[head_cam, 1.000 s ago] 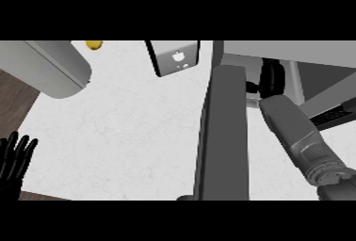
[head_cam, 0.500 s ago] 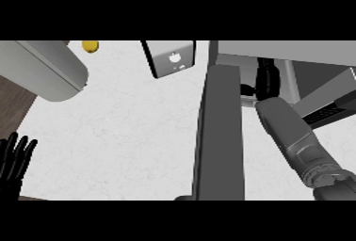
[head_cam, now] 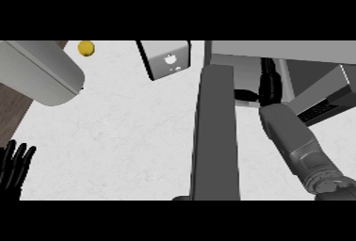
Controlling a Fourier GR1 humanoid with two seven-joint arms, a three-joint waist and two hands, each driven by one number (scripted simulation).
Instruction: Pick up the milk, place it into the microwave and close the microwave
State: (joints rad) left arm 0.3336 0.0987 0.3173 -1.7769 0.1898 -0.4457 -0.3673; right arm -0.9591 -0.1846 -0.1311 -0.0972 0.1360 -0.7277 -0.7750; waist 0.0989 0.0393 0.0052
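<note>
Head view: right robot hand (head_cam: 270,84) is deep in the open microwave (head_cam: 278,49), forearm running up into the cavity from lower right. It shows only as a dark narrow shape against the interior, so I cannot tell if it is open or closed, or if it holds anything. A dark patch on the cavity floor sits just left of it; unclear what that is.

Door (head_cam: 214,132) is swung out, seen edge-on, just left of the forearm. A grey appliance with a logo stands on the surface (head_cam: 125,141) left of the door, outside the cavity; I judge this is not the milk.

I cannot tell whether the milk is already placed inside the microwave. Once it is, finishing well means backing the arm straight out without clipping the door edge, and only then pushing the door shut.

Left robot hand (head_cam: 14,164) rests open at the lower left edge, fingers up, holding nothing.

Further out: a rounded grey body (head_cam: 42,70) at upper left and a small yellow thing (head_cam: 85,48) near the top edge.
</note>
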